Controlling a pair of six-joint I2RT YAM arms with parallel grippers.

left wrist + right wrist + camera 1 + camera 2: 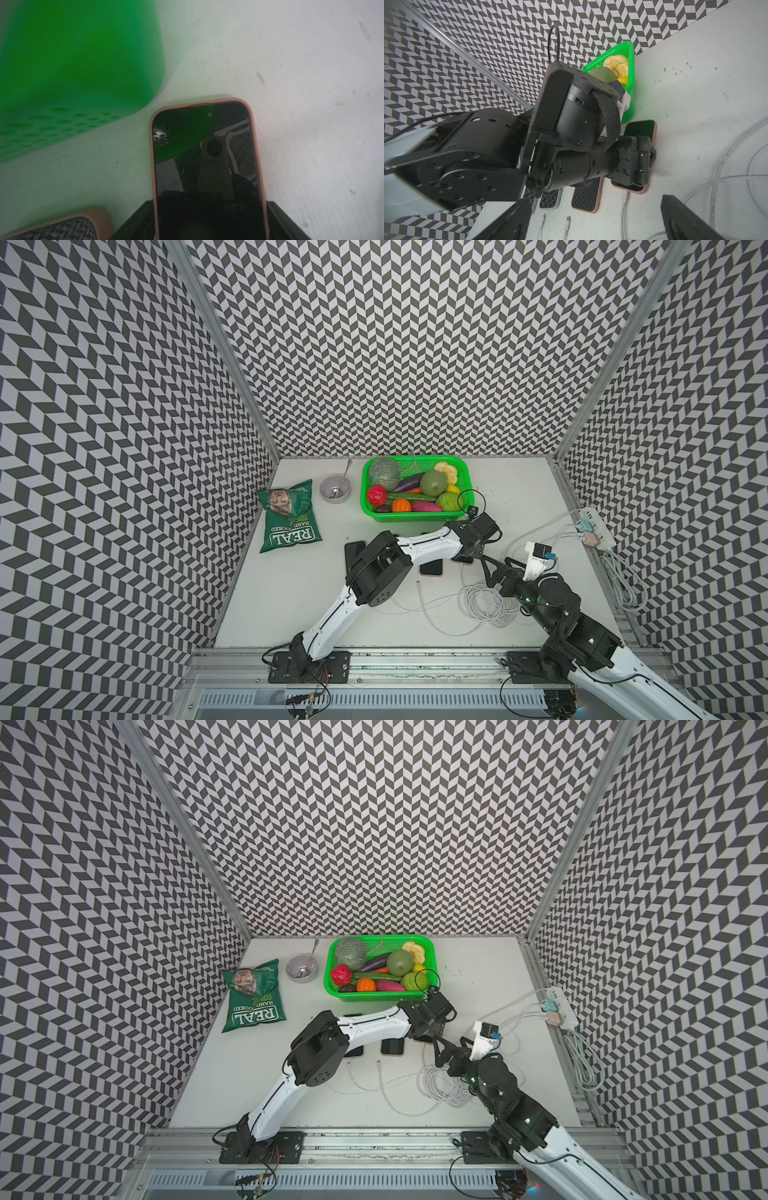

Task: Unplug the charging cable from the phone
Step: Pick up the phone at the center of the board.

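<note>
Writing on the green crisp bag [289,516] reads REAL HAND COOKED, upside down in both top views; the left arm [424,545] stretches across the table [291,605] toward the green basket [415,517]; the left gripper [638,166] is closed on the sides of the pink-cased phone [205,166]; the right gripper [602,220] hovers just beside, jaws wide apart, holding nothing; the white charging cable [625,207] is plugged into the phone's near end.
</note>
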